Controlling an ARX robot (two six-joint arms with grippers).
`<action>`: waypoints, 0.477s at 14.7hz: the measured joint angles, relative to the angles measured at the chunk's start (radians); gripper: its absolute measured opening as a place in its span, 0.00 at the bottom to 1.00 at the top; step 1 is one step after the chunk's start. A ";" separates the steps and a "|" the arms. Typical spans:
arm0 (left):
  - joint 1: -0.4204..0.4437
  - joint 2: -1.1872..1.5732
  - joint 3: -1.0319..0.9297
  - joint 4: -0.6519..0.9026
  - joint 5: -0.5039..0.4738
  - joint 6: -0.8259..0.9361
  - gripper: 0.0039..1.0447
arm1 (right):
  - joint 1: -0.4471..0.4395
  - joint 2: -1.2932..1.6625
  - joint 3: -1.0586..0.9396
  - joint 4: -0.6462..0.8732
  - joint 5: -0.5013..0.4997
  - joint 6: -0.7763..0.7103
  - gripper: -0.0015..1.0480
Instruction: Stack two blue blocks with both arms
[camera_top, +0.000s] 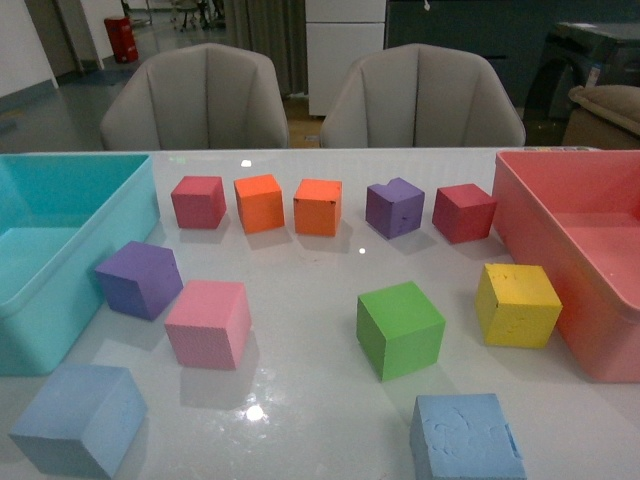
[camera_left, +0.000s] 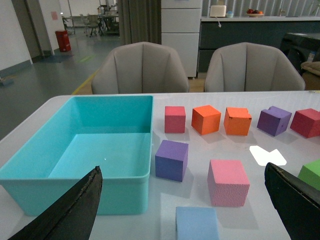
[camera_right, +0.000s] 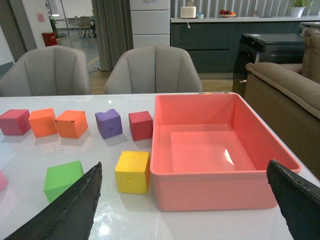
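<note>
Progress nil; left blue block (camera_top: 78, 418) near teal bin (camera_top: 60, 320), right blue block (camera_top: 467, 438) well apart near green cube (camera_top: 400, 328), both on table (camera_top: 310, 290), unstacked; left gripper (camera_left: 182, 169), right gripper (camera_right: 184, 164) spread wide, empty; grasping, lifting, stacking outstanding.

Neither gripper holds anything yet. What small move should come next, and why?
Probably lower the left gripper toward the left blue block. Its fingers stand open and that block lies just ahead, roughly between them. The other blue block sits apart at front right; the right wrist view does not show it beyond the open right gripper, so that arm looks less ready.
</note>
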 joint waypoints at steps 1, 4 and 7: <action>0.000 0.000 0.000 0.000 0.000 0.000 0.94 | 0.000 0.000 0.000 0.000 0.000 0.000 0.94; 0.000 0.000 0.000 0.000 0.000 0.000 0.94 | 0.000 0.000 0.000 0.000 0.000 0.000 0.94; 0.000 0.000 0.000 0.000 0.000 0.000 0.94 | 0.000 0.000 0.000 0.000 0.000 0.000 0.94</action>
